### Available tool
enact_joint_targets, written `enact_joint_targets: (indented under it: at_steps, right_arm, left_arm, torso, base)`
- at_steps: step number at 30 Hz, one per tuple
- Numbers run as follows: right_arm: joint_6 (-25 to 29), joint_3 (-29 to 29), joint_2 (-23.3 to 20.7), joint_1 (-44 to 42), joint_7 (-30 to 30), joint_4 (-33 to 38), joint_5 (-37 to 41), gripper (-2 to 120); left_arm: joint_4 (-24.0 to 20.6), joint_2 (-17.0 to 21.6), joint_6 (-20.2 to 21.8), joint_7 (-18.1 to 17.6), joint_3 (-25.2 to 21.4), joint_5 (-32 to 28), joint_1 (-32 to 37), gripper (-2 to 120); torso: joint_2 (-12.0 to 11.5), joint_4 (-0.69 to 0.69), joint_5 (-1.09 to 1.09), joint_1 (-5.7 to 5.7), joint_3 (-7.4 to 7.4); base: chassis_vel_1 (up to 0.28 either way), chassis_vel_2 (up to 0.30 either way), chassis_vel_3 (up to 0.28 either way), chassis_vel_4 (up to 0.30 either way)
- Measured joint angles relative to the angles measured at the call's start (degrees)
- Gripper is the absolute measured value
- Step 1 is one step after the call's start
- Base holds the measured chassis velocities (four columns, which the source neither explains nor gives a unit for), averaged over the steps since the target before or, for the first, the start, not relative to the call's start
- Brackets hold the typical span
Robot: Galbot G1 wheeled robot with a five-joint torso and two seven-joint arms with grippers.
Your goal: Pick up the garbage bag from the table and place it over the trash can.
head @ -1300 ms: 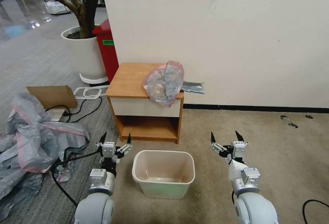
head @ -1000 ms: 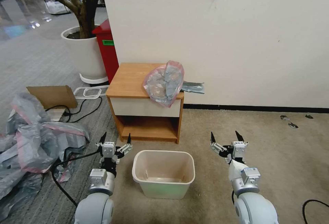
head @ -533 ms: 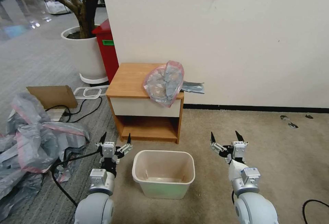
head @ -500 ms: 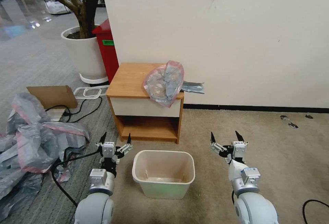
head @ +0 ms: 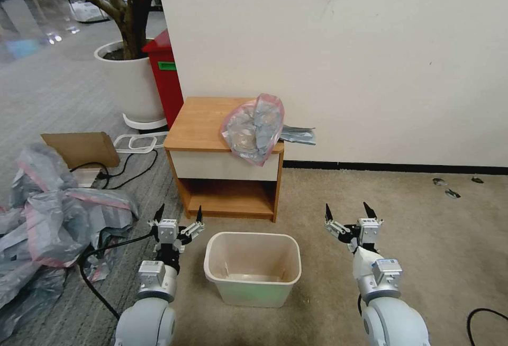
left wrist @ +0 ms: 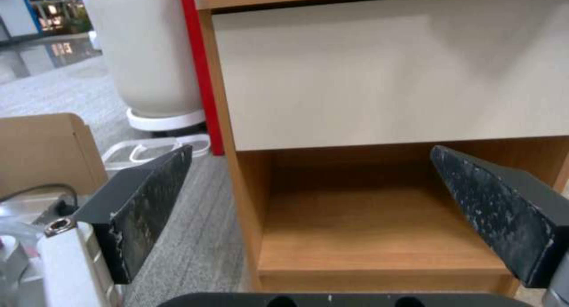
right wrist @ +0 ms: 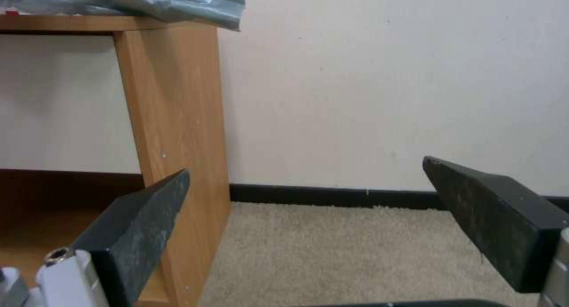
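Note:
The garbage bag, crinkly grey with a pink rim, lies bunched on the right part of the table top and hangs over its front edge; a corner of the garbage bag shows in the right wrist view. The cream trash can stands on the carpet in front of the table, between my arms. My left gripper is open, low, left of the can, facing the table's lower shelf. On the can's other side my right gripper is open too, pointing at the wall beside the table.
A heap of similar grey-pink bags lies on the floor at left with a black cable. A red bin, a white planter and a cardboard piece stand behind. The beige carpet at right is open floor.

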Motion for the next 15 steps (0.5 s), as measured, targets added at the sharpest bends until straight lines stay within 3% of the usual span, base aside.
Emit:
enact_joint_targets:
  at_steps: [5, 12, 15]
  right_arm:
    - [-0.20, -0.03, 0.41, -0.81, 0.34, 1.58, 0.13, 100]
    - [-2.80, -0.56, 4.15, -7.22, 3.34, 13.80, 1.57, 100]
    - [-3.07, -0.62, 4.55, -7.89, 3.66, 15.04, 1.72, 100]
  left_arm:
    - [-1.55, 0.10, 0.42, 0.02, -0.38, -0.24, 0.97, 100]
    - [-12.96, 1.03, 3.87, 0.25, -3.62, -2.73, 8.20, 100]
    - [-13.95, 1.11, 4.17, 0.29, -3.89, -2.94, 8.82, 100]
  torso:
    - [0.00, -0.01, 0.00, 0.00, 0.01]
    - [0.00, 0.01, 0.00, 0.00, 0.00]
    - [0.00, 0.00, -0.01, 0.00, 0.00]
  base:
    - [0.000, 0.000, 0.000, 0.000]
    - [0.000, 0.000, 0.000, 0.000]
    - [0.000, 0.000, 0.000, 0.000]
